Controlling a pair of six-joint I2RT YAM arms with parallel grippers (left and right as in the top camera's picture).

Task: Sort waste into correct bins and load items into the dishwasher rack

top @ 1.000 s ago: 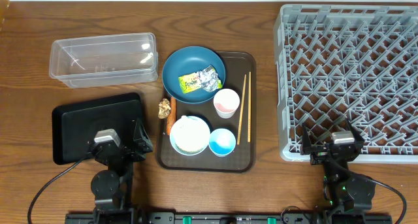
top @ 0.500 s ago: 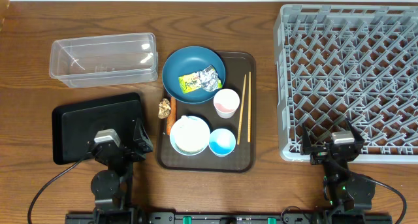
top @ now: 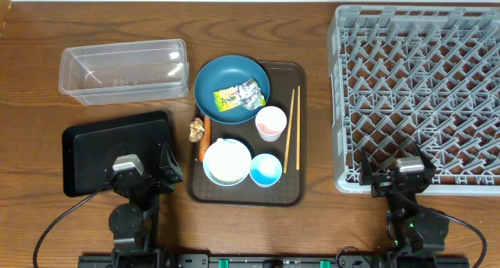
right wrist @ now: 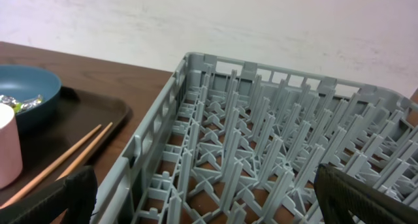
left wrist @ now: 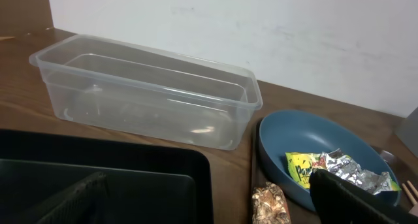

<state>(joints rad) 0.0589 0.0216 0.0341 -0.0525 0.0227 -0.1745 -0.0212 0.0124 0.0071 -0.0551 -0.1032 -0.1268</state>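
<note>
A brown tray (top: 295,191) holds a dark blue bowl (top: 212,84) with a yellow-green and silver foil wrapper (top: 239,95) in it, a white cup with pink inside (top: 271,123), a white bowl (top: 226,161), a small light-blue bowl (top: 266,169) and wooden chopsticks (top: 291,130). An orange stick (top: 205,141) and a brown nut-like piece (top: 196,128) lie at the tray's left edge. A clear tub (top: 125,70) and a flat black tray (top: 117,149) are at the left. The grey rack (top: 422,88) is at the right. My left gripper (top: 139,174) is open over the black tray. My right gripper (top: 398,174) is open over the rack's front edge.
The left wrist view shows the clear tub (left wrist: 147,93), the blue bowl (left wrist: 281,152), the wrapper (left wrist: 339,172) and the nut-like piece (left wrist: 271,203). The right wrist view shows the rack (right wrist: 261,145), the chopsticks (right wrist: 65,160) and the cup (right wrist: 8,145).
</note>
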